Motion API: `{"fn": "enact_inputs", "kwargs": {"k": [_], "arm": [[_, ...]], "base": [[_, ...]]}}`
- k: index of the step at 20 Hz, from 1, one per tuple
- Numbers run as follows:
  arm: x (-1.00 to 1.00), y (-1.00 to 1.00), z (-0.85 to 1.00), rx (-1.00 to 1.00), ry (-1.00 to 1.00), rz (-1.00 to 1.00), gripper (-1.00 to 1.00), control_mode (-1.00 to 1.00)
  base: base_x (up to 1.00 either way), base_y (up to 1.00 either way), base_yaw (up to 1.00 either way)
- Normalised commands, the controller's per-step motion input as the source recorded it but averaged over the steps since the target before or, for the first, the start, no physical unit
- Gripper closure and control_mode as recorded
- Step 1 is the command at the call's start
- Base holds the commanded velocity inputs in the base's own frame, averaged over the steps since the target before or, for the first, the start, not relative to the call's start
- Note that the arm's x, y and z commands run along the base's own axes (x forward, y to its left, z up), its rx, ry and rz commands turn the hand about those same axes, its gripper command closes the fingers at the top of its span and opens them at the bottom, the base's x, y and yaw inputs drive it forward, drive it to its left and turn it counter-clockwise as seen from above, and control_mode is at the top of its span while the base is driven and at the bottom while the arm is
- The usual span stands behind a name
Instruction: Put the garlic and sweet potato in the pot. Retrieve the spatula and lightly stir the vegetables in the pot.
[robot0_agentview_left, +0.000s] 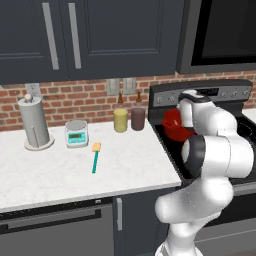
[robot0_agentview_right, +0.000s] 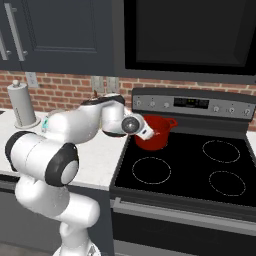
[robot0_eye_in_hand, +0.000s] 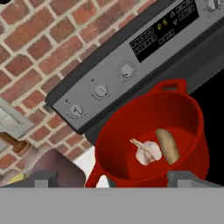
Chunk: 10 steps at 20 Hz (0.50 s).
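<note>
The gripper (robot0_eye_in_hand: 111, 177) hangs just above the near edge of the red pot (robot0_eye_in_hand: 192, 144), and its two fingers stand wide apart with nothing between them. Straight below and ahead of the fingers, the garlic (robot0_eye_in_hand: 146, 151) and the sweet potato (robot0_eye_in_hand: 167, 145) lie side by side on the pot's floor, touching or almost touching. The pot sits on the back left burner of the black stove (robot0_agentview_right: 190, 170).

Beyond the pot, past the gripper, runs the stove's grey panel with its round knobs (robot0_eye_in_hand: 101, 91). Behind that is the red brick wall (robot0_agentview_left: 75, 102).

To the left of the gripper, on the white counter (robot0_agentview_left: 60, 170), stand a maroon jar (robot0_agentview_left: 138, 118) and a yellow jar (robot0_agentview_left: 120, 120), close to the pot. The maroon jar is the nearer one.

The spatula (robot0_agentview_left: 95, 157) lies flat on the counter, well apart from the gripper and further left than the jars. Nothing lies on top of it. Just past it is a small kitchen scale (robot0_agentview_left: 76, 133), and a paper towel roll (robot0_agentview_left: 34, 122) stands still further left.
</note>
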Motion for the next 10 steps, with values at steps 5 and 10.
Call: {"fn": "enact_inputs", "kwargs": {"k": [5,10], "arm": [[-0.9,0.69,1.0,0.0,0.17,0.0,-1.0,-1.0],[-0.6,0.76,1.0,0.0,0.31,0.02,-1.0,-1.0]], "base": [[0.0,0.0,0.0],[0.0,0.0,0.0]]}}
